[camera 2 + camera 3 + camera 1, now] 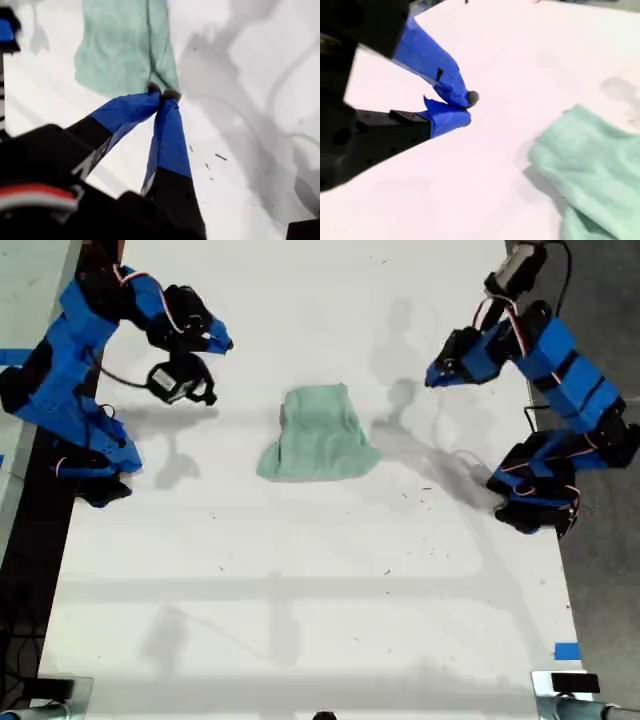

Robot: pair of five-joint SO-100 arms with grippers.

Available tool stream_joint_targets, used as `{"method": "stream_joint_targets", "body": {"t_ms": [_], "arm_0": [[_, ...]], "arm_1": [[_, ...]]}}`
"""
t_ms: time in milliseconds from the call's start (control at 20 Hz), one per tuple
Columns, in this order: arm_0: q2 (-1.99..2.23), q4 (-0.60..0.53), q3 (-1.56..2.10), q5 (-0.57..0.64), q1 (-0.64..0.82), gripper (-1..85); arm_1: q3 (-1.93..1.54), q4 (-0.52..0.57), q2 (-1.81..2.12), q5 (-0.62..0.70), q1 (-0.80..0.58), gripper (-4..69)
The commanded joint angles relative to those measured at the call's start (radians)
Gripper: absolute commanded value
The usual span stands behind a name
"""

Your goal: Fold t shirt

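The t shirt point(320, 435) is a pale mint-green bundle, partly folded and rumpled, lying mid-table in the exterior view. My first gripper point(432, 378) hangs to the exterior view's right of it, apart from the cloth and above the table. In the first wrist view my first gripper point(162, 93) has its blue-taped tips together and empty, with the t shirt point(125, 45) beyond them. My second gripper point(225, 342) is up at the exterior view's left, well clear of the shirt. Its tips point(467, 107) are also shut on nothing, and the t shirt point(590, 165) lies off to one side.
The white table point(300, 570) carries arm shadows around the shirt. Both blue arm bases stand on it, one at the exterior view's left point(90, 465) and one at its right point(540, 495). A blue tape mark point(566, 650) sits near the exterior view's lower right corner.
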State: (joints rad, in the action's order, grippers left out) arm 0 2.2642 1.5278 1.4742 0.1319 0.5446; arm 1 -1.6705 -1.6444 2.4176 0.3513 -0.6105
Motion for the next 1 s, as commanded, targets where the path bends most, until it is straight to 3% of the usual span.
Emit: {"method": "stream_joint_targets", "body": {"t_ms": [0,100,200,250,300,350,400,500,550,600,700,850,950], "arm_0": [[0.575,-0.383,0.630,-0.167,-0.414,-0.3],[0.905,-0.655,1.123,-0.204,-0.517,-0.3],[1.230,-0.772,1.496,-0.193,-0.523,-0.3],[1.347,-0.747,1.635,-0.210,-0.528,-0.1],[1.295,-0.652,1.646,-0.288,-0.508,1.0],[1.315,-0.557,1.721,-0.393,-0.480,1.2],[1.335,-0.495,1.761,-0.399,-0.460,-0.1],[1.336,-0.486,1.756,-0.368,-0.483,-0.1],[1.336,-0.476,1.747,-0.285,-0.477,1.1],[1.336,-0.463,1.736,-0.190,-0.469,5.9],[1.338,-0.463,1.738,-0.192,-0.465,11.4],[1.338,-0.463,1.738,-0.193,-0.462,11.4],[1.338,-0.463,1.738,-0.193,-0.462,11.5]], "arm_1": [[-0.561,0.285,0.630,-0.133,0.396,-0.1],[-0.969,0.391,1.081,-0.221,0.529,-0.1],[-1.131,0.350,1.092,-0.256,0.558,-0.9],[-1.213,0.370,1.094,-0.252,0.560,-2.3],[-1.278,0.351,1.094,-0.239,0.558,-2.4],[-1.339,0.324,1.094,-0.179,0.540,-2.4],[-1.396,0.293,1.094,-0.080,0.512,-2.5],[-1.402,0.270,1.094,-0.057,0.499,-2.5],[-1.402,0.261,1.094,-0.092,0.511,-2.2],[-1.405,0.249,1.094,-0.227,0.528,-2.2],[-1.405,0.249,1.094,-0.314,0.552,-2.0],[-1.405,0.249,1.094,-0.117,0.548,-1.9],[-1.405,0.249,1.094,-0.112,0.551,-1.9]]}}
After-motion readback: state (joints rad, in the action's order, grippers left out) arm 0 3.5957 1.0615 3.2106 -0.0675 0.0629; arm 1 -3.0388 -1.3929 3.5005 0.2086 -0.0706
